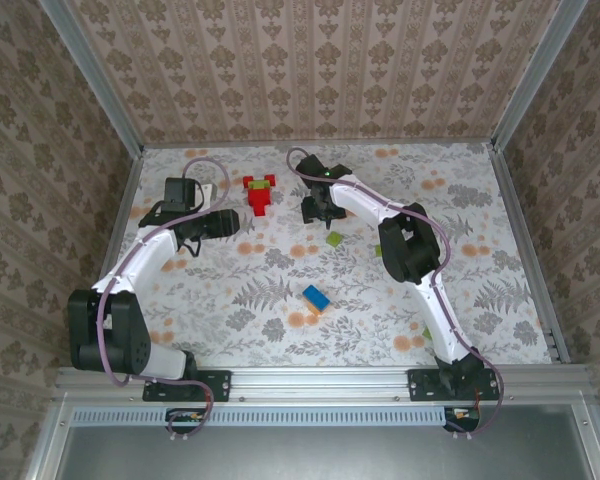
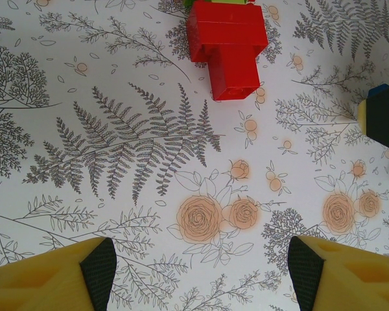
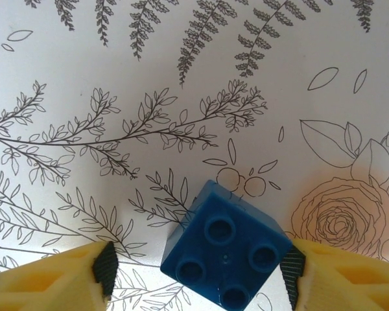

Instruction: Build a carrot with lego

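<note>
Lego bricks are lying in several places on the flowered tabletop (image 1: 480, 300). A small stack of red bricks (image 1: 260, 195) is sitting toward the far side, between the two arms, with a little green piece at its far end. A loose green brick (image 1: 335, 239) is lying nearer the middle. A blue and orange pair (image 1: 316, 299) is resting closer to the near edge, well apart from both arms.

The right pincer (image 3: 198, 271) is standing just beside the red stack, on its right. In the right wrist view it is spread around a blue brick (image 3: 227, 262) that is showing four studs and is lying turned, one corner toward each finger. One pad (image 3: 292, 275) is touching that brick or is very near to it, while the other pad is apart from it, with bare tabletop between them. I cannot tell if the brick is resting flat.

The left pincer (image 2: 201, 265) is hanging on the left of the red stack. Its fingers are standing wide apart over bare tabletop and are pinching nothing.
</note>
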Available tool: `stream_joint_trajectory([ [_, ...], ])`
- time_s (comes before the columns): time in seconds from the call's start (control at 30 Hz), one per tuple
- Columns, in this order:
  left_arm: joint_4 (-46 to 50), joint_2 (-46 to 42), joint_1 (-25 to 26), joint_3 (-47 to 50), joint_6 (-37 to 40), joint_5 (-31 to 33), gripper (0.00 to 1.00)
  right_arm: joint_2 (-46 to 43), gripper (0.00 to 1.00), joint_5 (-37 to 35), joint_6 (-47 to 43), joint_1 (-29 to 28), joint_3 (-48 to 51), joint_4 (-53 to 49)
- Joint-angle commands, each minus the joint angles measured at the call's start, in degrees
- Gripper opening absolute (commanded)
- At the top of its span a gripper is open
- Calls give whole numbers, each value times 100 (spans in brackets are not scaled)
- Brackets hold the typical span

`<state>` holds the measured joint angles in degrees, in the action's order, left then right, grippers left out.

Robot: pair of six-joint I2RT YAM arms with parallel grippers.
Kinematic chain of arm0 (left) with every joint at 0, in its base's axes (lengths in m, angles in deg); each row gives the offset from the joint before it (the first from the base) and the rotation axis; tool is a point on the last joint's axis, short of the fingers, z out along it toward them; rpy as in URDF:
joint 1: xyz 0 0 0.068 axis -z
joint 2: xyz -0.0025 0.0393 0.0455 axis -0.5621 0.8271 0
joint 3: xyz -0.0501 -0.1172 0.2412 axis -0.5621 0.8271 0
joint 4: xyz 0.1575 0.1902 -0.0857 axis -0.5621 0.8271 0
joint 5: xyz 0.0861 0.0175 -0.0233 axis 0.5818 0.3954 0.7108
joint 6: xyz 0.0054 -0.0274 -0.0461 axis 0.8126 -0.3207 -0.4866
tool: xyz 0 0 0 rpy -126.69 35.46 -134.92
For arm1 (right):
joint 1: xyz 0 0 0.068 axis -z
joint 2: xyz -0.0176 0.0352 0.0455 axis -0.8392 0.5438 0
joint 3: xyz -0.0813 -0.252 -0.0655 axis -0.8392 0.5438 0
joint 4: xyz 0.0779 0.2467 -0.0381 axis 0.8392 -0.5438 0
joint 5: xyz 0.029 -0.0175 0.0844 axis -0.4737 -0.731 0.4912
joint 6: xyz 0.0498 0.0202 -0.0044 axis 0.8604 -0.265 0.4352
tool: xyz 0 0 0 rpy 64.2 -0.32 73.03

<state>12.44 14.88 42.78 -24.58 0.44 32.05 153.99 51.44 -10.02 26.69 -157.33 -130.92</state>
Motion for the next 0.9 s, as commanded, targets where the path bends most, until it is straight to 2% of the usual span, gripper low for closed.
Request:
stream_joint_trajectory([
  [0.0, -74, 74, 20, -26, 58, -15, 73, 58, 62, 67, 126, 40, 92, 50],
  [0.17, -74, 101, 23, -38, 60, 2, 73, -25, 49, 50, 112, 75, 182, 136],
  [0.4, -69, 162, 55, -60, 71, 11, 73, -220, 41, 27, -59, 83, 385, 266],
  [0.6, -52, 184, 65, -69, 82, 20, 73, -711, 39, 138, -613, -20, 832, 332],
  [0.87, -65, 211, 85, -89, 80, 28, 73, -1944, 35, 197, -1179, -251, 2008, 307],
])
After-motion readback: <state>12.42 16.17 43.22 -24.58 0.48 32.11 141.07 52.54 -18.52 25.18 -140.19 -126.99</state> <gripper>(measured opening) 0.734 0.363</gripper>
